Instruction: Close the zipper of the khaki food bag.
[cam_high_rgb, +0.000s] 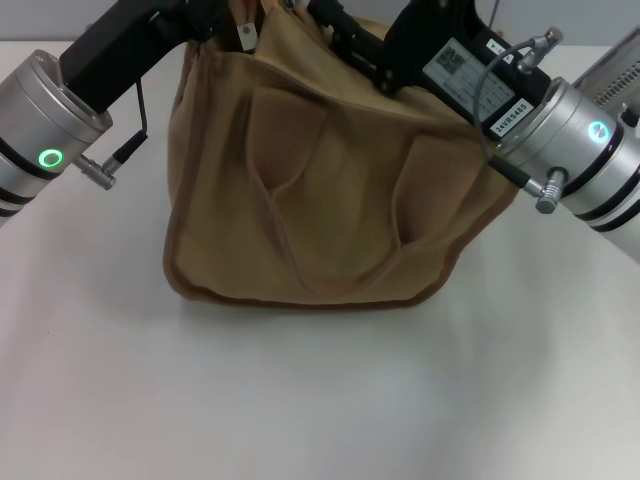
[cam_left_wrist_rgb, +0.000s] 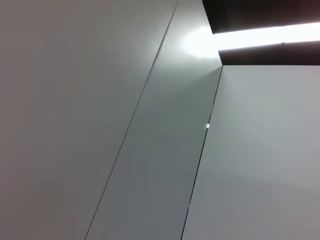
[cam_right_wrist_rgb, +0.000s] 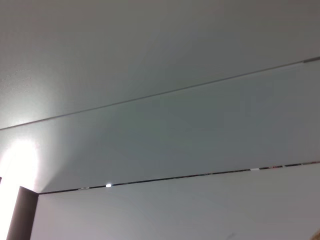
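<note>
At the centre of the white table (cam_high_rgb: 320, 400), toward its far side, sits the khaki food bag (cam_high_rgb: 320, 190), a boxy tan tote with darker brown piping along its edges, its front face toward the head camera and sagging a bit, bottom edge flat on the table. Two looped fabric handles (cam_high_rgb: 290, 150) lie slack against that face. Top panel runs along the upper edge of the head view and is mostly covered by the arms, so the zipper line itself can't be made out; a small pale tag (cam_high_rgb: 246, 36) hangs at the top near the bag's left corner, can't tell if it's the pull. Left gripper (cam_high_rgb: 215, 15) is at the bag's top left corner, black body reaching in from the left over the rim, fingers cut off by the frame edge and the fabric, jaw state can't be told. Right gripper (cam_high_rgb: 345, 35) is at the top panel, right of centre, black wrist with a white label plate above the bag's right shoulder; fingers buried against the fabric, jaw state can't be told either. Both silver forearms show a ring light lit, green on the left, blue on the right. Both wrist views point up at pale ceiling panels with seams and a bright light, no bag or fingers in them
</note>
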